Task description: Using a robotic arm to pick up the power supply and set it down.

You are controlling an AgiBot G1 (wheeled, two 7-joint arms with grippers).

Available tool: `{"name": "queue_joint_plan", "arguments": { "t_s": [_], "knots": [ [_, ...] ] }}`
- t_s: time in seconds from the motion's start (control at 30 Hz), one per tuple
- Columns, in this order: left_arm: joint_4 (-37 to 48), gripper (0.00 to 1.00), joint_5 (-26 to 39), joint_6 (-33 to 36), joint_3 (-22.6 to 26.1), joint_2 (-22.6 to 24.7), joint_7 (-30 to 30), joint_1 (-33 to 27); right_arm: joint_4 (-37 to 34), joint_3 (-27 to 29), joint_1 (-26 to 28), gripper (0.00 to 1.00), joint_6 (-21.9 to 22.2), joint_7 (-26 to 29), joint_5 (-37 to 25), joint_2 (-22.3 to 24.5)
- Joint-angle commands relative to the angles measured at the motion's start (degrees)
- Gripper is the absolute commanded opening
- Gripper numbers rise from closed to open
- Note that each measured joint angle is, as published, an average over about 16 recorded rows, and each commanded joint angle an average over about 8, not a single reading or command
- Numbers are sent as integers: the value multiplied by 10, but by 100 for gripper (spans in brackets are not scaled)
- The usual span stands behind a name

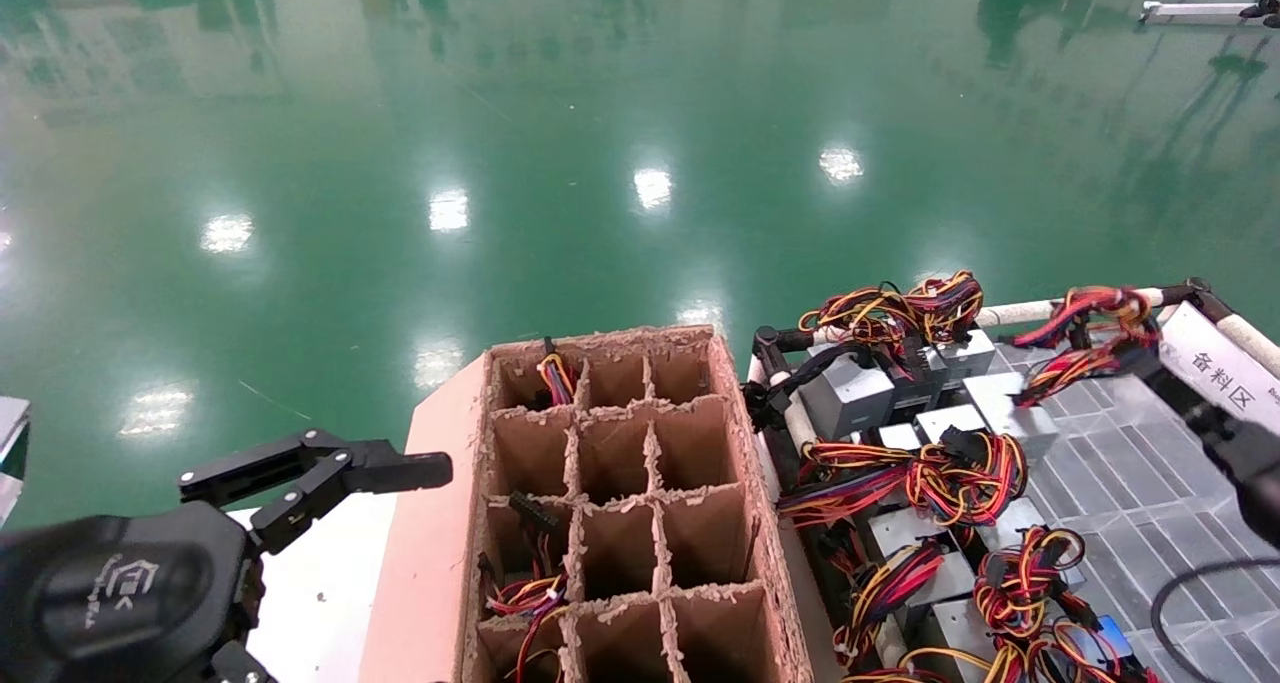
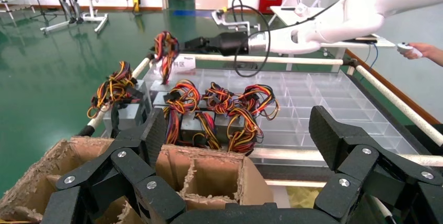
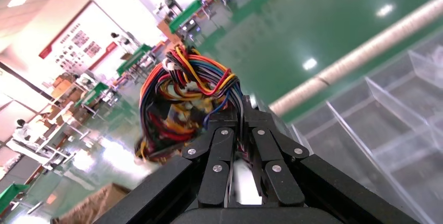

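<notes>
Overhead, from the head view, the right gripper (image 1: 1150,363) reaches in over the far corner of the tray (image 1: 1150,503), jaws pinched on the wire bundle of a power supply (image 1: 1085,338), which sits near the label card (image 1: 1225,368). Other supplies crowd the tray's left side. The left gripper (image 1: 330,473) hangs idle beside the cardboard divider box (image 1: 610,503), jaws spread and empty.

Next, the left wrist view shows the robotic arm (image 2: 334,23) stretched across the tray's far rail (image 2: 261,58), with the wire loop (image 2: 166,51) hanging ahead of its gripper (image 2: 185,44). Whether the metal box is clear of the tray I cannot tell.

Lastly, the right wrist view has the jaws closed tight around the coloured wires (image 3: 183,104); the box itself is hidden.

Holding by the wires alone is risky: the box may swing, the loop may slip through the jaws, or loose strands may snag neighbouring bundles or the cardboard dividers on lowering.
</notes>
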Motion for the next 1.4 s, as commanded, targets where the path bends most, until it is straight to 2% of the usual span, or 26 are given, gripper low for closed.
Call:
{"name": "queue_joint_plan", "arguments": {
  "t_s": [0.03, 0.23, 0.27, 0.3, 0.7, 1.1, 1.4],
  "knots": [
    [0, 100, 0, 0, 0, 0, 0, 0, 2, 0, -10, 7, 1, 4, -1, 2],
    [0, 100, 0, 0, 0, 0, 0, 0, 13, -8, -18, 81, 1, 9, -11, 8],
    [0, 100, 0, 0, 0, 0, 0, 0, 15, -8, -19, 93, 1, 9, -12, 9],
    [0, 100, 0, 0, 0, 0, 0, 0, 15, -9, -20, 100, 1, 9, -12, 9],
    [0, 100, 0, 0, 0, 0, 0, 0, 25, -22, -3, 100, -2, 4, -32, 24],
    [0, 100, 0, 0, 0, 0, 0, 0, 95, -102, 92, 100, -1, 31, -149, 117],
    [0, 100, 0, 0, 0, 0, 0, 0, 198, -141, 137, 100, -4, 85, -210, 179]
  ]
}}
